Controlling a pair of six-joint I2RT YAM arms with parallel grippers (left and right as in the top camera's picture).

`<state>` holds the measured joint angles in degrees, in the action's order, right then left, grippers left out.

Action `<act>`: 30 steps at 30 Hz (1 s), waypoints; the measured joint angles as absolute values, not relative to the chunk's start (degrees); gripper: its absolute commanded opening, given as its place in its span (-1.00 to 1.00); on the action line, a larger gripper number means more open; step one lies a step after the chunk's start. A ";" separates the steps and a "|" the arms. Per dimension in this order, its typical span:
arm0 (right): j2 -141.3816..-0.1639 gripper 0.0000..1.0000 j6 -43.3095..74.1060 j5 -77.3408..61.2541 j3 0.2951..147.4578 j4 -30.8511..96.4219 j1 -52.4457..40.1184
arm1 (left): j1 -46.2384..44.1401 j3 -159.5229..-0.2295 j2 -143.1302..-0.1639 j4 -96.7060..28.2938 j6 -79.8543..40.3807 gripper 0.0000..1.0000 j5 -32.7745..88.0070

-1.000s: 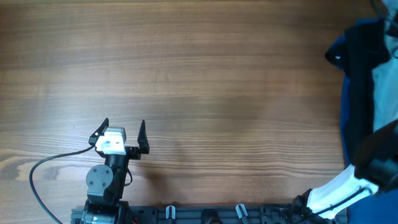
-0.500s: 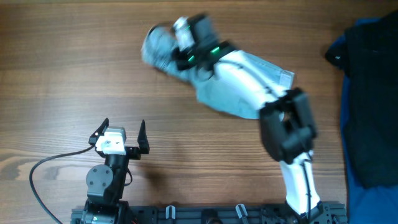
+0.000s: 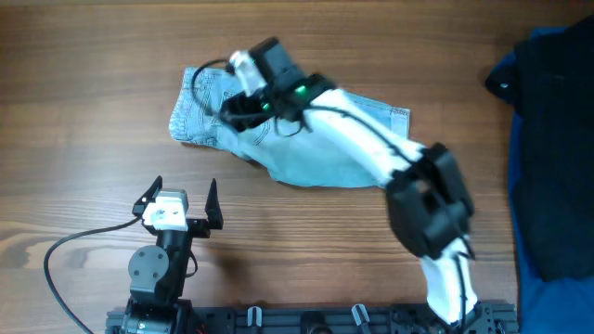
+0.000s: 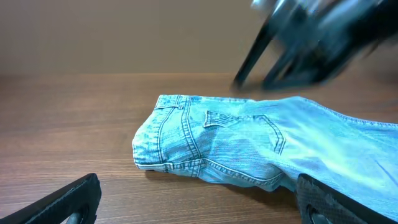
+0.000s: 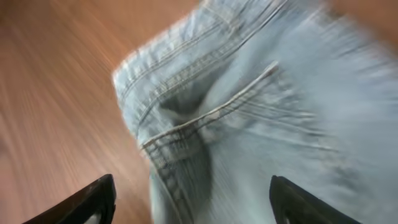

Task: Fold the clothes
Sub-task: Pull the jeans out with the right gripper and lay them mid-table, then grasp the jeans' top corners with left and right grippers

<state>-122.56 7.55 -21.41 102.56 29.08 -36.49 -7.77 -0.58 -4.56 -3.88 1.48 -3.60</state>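
Note:
A pair of light blue denim jeans [image 3: 288, 162] lies rumpled on the wooden table, waistband to the left. In the left wrist view the jeans [image 4: 249, 149] lie just beyond my left gripper [image 4: 199, 208], which is open and empty. From overhead that left gripper [image 3: 183, 199] sits near the front edge, apart from the denim. My right gripper [image 3: 225, 104] hovers over the waistband end, open. In its own view the right gripper [image 5: 196, 205] has its fingers spread wide above the back pocket of the jeans [image 5: 261, 112], with no cloth pinched between them.
A heap of dark blue and black clothes [image 3: 548, 139] fills the table's right edge. The right arm [image 3: 371, 130] stretches across the jeans. A black cable [image 3: 70, 243] loops at the front left, and a rail [image 3: 353, 317] runs along the front edge.
The right arm swung in from the right, carrying the jeans to the middle left. Its jaws have opened and the jeans now lie flatter on the table. The left arm has not moved.

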 measured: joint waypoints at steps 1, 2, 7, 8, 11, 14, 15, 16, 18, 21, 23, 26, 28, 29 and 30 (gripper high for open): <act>-118.30 0.63 7.27 -21.61 102.89 32.23 -34.09 | -7.77 -0.58 -4.56 -3.88 1.48 0.99 -3.60; -114.08 0.59 7.20 -21.87 103.26 36.62 -31.35 | -7.77 -0.58 -4.54 -3.88 1.48 1.00 -3.62; -108.31 0.54 6.44 -18.87 104.20 58.83 -19.40 | -7.77 -0.58 -4.56 -3.88 1.48 1.00 -3.60; -108.62 0.55 6.37 -16.10 103.74 61.71 -16.84 | -7.77 -0.58 -4.56 -3.88 1.48 0.99 -3.60; -108.66 0.67 6.33 -13.08 103.53 65.01 -11.66 | -7.77 -0.58 -4.56 -2.17 1.50 1.00 -4.16; -108.66 0.72 6.17 -12.34 103.53 67.46 -8.47 | -7.77 -0.47 -4.56 -2.98 1.50 0.99 -5.13; -108.66 0.64 5.89 -12.19 103.53 68.38 -8.19 | -7.77 -0.45 -4.56 -1.72 1.50 0.99 -5.32; -108.66 0.56 5.50 -11.97 103.50 69.47 -8.19 | -7.77 -0.32 -4.58 1.83 1.52 0.99 -5.06; -108.66 0.02 4.75 -11.42 103.53 70.94 -8.25 | -7.77 -0.38 -4.56 6.59 1.52 0.99 -3.01; -108.66 -0.91 4.43 -11.05 103.50 72.34 -8.25 | -7.77 -3.16 -5.02 1.72 1.50 1.00 0.69; -108.66 -0.91 4.47 -10.83 103.48 72.97 -8.25 | -7.77 -11.60 -9.13 -6.39 1.54 1.00 1.80; -108.68 -0.91 4.47 -10.63 101.16 72.42 -8.25 | -7.77 -29.63 -22.24 -17.74 1.74 1.00 1.83; -108.75 -0.90 4.47 -10.57 98.65 71.70 -8.25 | -7.77 -43.55 -35.70 -26.74 1.91 1.00 1.80; -108.75 -0.85 4.78 -10.46 97.21 71.53 -8.25 | -7.77 -51.24 -43.20 -32.10 1.93 0.99 1.83; -108.75 -0.80 5.26 -10.41 96.03 70.78 -8.25 | -7.77 -57.25 -49.39 -37.19 1.91 0.99 1.83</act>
<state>-108.75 5.26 -10.41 96.03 70.78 -8.25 -7.77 -57.25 -49.39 -37.19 1.91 1.83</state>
